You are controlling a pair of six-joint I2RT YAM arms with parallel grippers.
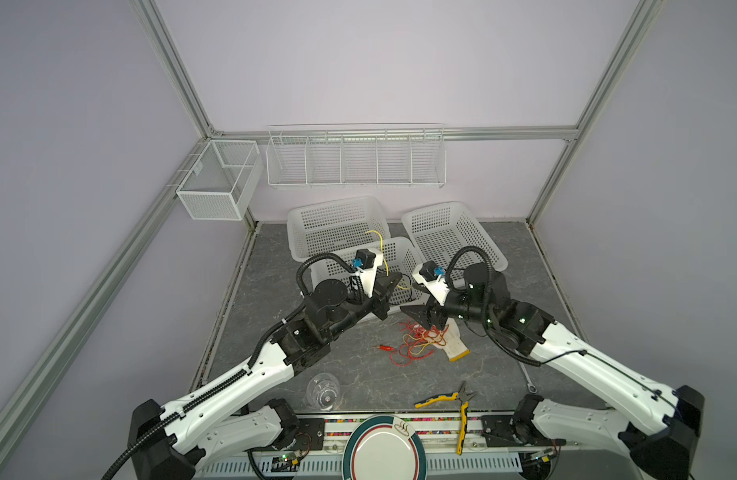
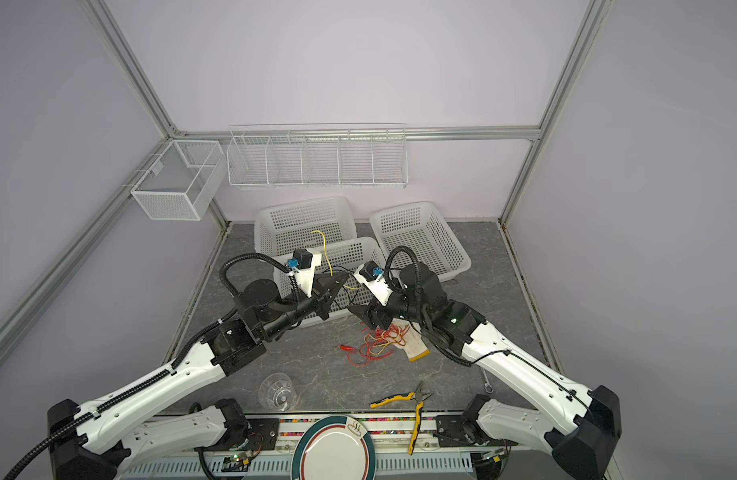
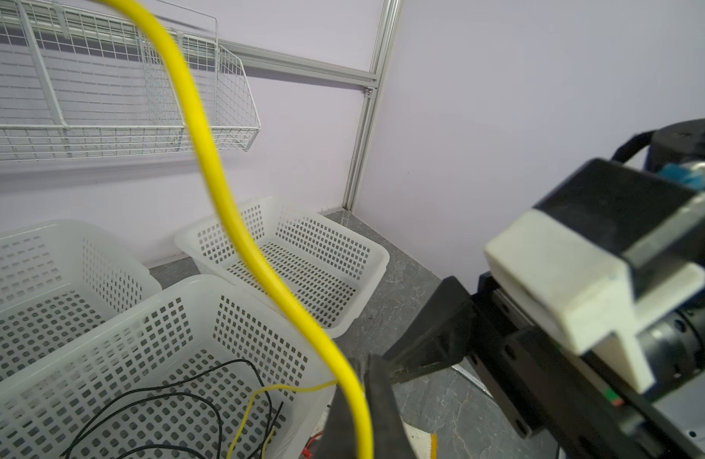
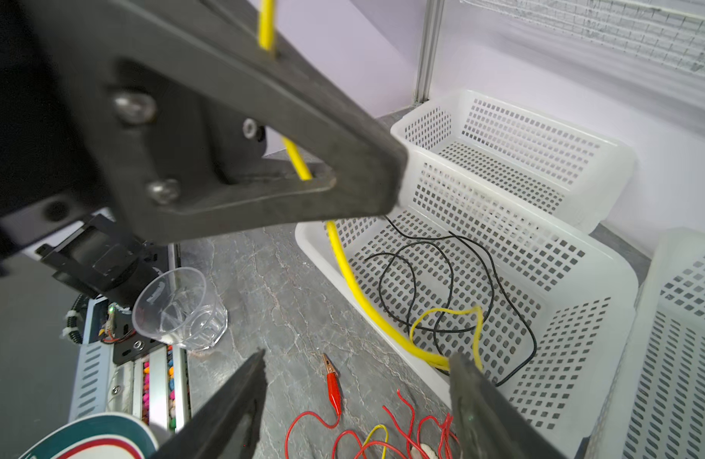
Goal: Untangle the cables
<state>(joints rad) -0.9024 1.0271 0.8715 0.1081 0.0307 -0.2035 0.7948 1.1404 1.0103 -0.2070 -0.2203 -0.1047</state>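
**Bimanual cell, cable untangling.** The left gripper (image 3: 362, 375) is shown pressed together on the yellow cable (image 3: 223, 198), which is pinched between its fingers above the front basket (image 3: 207, 284). From the pinch, one part of the cable is carried up in an arc over the gripper. The other part descends into the front basket, where it ends in a thin loop lying among the black cables (image 4: 450, 274) on the perforated floor.

The right gripper (image 4: 358, 353) is held with its jaws spread wide and nothing between them, over the grey marbled table (image 1: 358, 374) just in front of that basket. The yellow cable passes just beside one of its fingers (image 4: 486, 409); contact cannot be told.

The remaining red and yellow cables (image 1: 412, 345) lie in a loose tangle on the table below the right gripper, partly over a white work glove (image 1: 456, 347). A red alligator clip (image 4: 332, 375) is seen at the tangle's edge.

Behind the front basket stand a second basket (image 1: 333, 203) and a third basket (image 1: 433, 208). A clear plastic cup (image 1: 323, 390), yellow-handled pliers (image 1: 458, 399) and a plate (image 1: 383, 449) are set near the front edge.
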